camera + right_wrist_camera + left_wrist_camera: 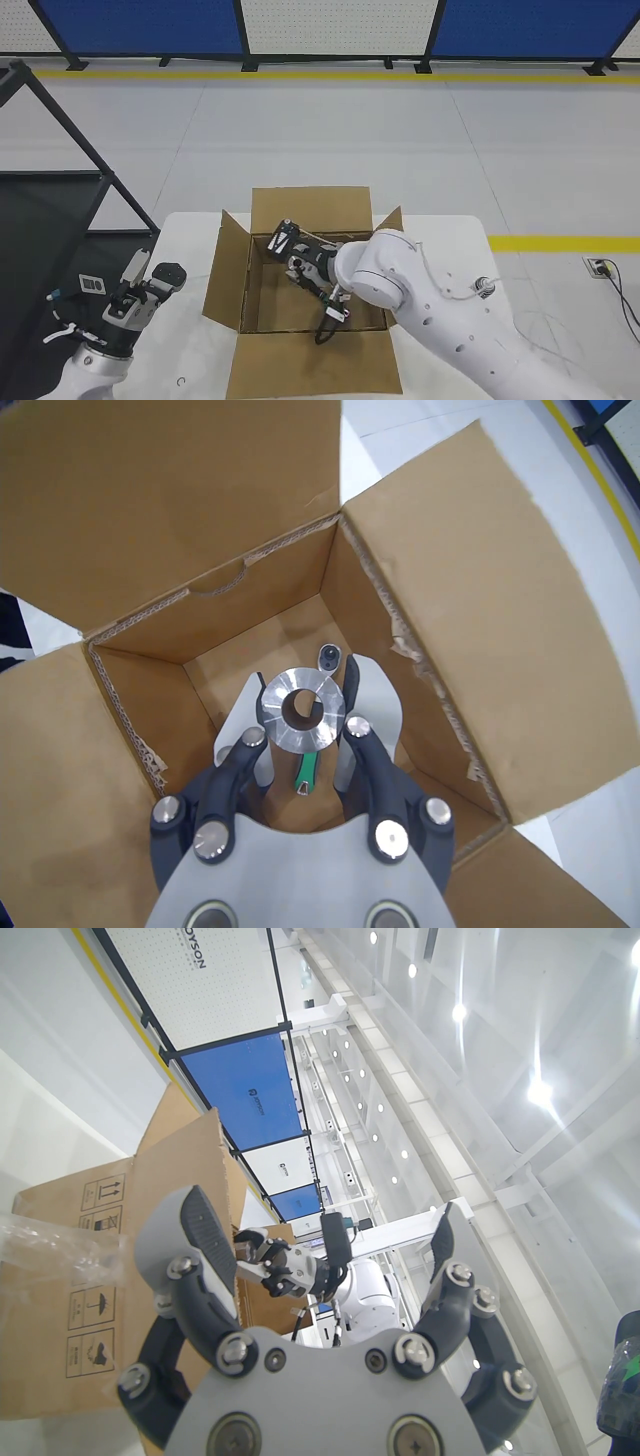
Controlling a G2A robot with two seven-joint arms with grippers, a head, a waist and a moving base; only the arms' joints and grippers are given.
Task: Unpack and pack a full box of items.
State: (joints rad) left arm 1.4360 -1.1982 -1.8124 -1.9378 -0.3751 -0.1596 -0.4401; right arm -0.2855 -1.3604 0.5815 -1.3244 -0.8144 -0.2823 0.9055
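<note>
Gripping a thick metal sleeve [303,709] by its sides, the right hand [306,687] is hanging over the open mouth of the cardboard box [260,620], its fingers [352,680] narrowed on either side of the sleeve. The sleeve is sitting in the air above the box floor, apart from it, directly over a wrench [307,769] with a green handle that is lying flat on the bottom. That wrench is the one thing I am seeing inside; all four flaps are folded outward.

With the box this bare, the step looks like either one of the last items coming out or one of the first going back in; I cannot tell which. Going out calls for a straight lift past the flaps. Going in calls for lowering the sleeve beside the wrench, not onto it.

Off to the box's left, above the white table [190,340], the left hand [325,1223] is pointing upward, spread wide and holding nothing.
</note>
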